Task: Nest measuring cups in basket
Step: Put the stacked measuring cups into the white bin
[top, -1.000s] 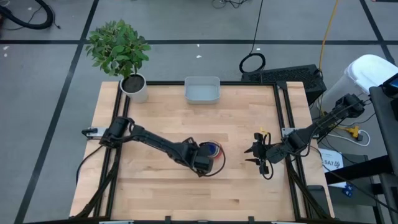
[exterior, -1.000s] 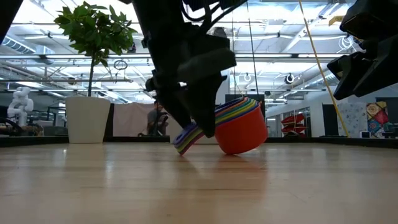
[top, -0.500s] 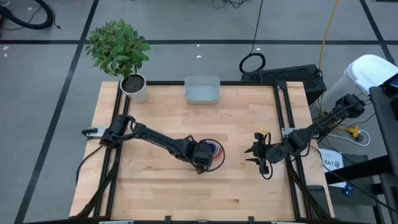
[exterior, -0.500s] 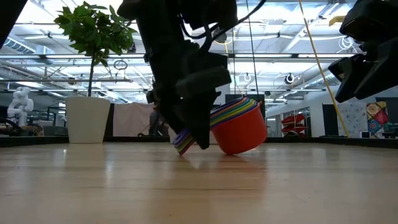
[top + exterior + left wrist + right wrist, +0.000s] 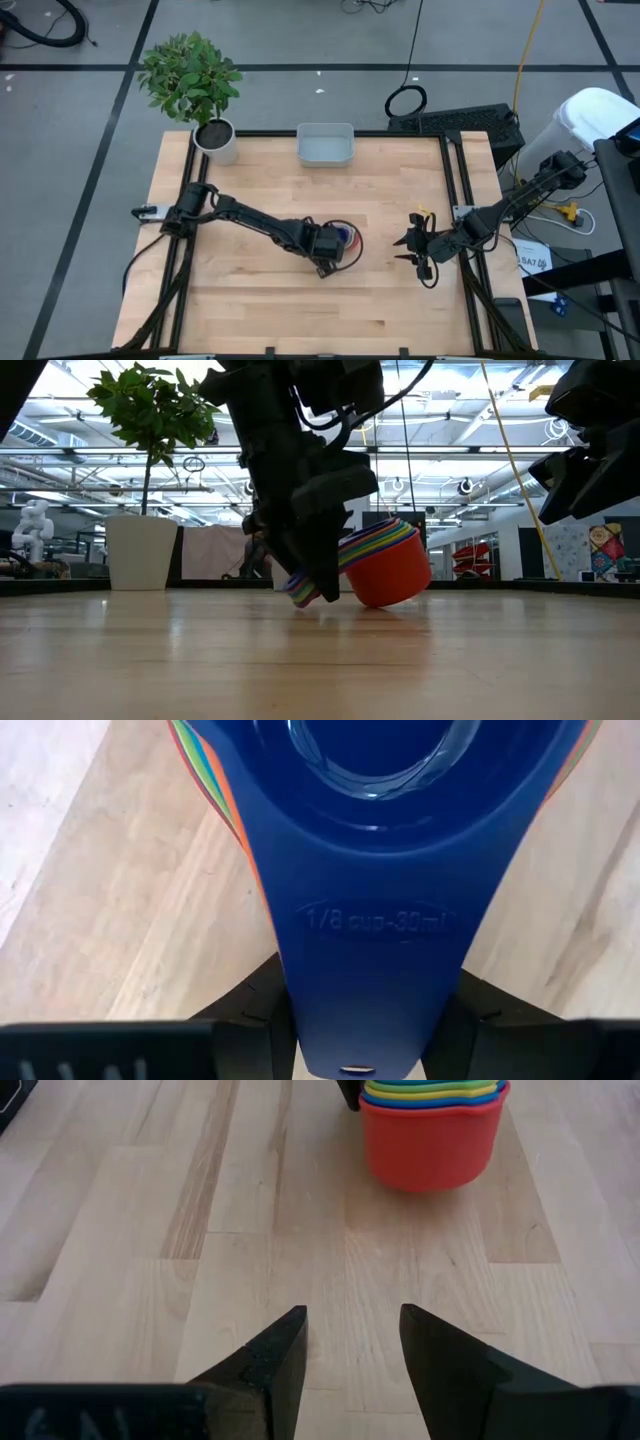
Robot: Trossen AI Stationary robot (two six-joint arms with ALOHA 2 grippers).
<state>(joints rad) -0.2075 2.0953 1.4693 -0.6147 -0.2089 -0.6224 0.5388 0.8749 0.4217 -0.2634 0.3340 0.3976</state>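
- Measuring cups [image 5: 385,563] already nested in one stack, red outermost, yellow and other colours inside — sits near the middle of the table [image 5: 390,290], closer to the front edge than the back.
- Low view: stack tilted, red cup's base touching the wood, the handles fanned out low on the side where the left arm is.
- Left gripper [image 5: 330,250] at the stack, clamped on the cups' stacked handles; left wrist view shows the dark blue handle [image 5: 375,940] running between its two dark fingers, marked "1/8 cup 30 ml".
- Coloured rims — orange, bright blue — peek out beside the dark blue cup in that wrist view.
- Right gripper [image 5: 404,248] hovers off the table near the right edge, well apart from the stack; fingers [image 5: 270,1355] spread moderately, holding nothing, pointed at the red cup [image 5: 430,1140].
- Basket [image 5: 325,145] at the middle of the back edge, well apart from the cups.
- Plant pot [image 5: 218,140] with a leafy plant at the back left corner.
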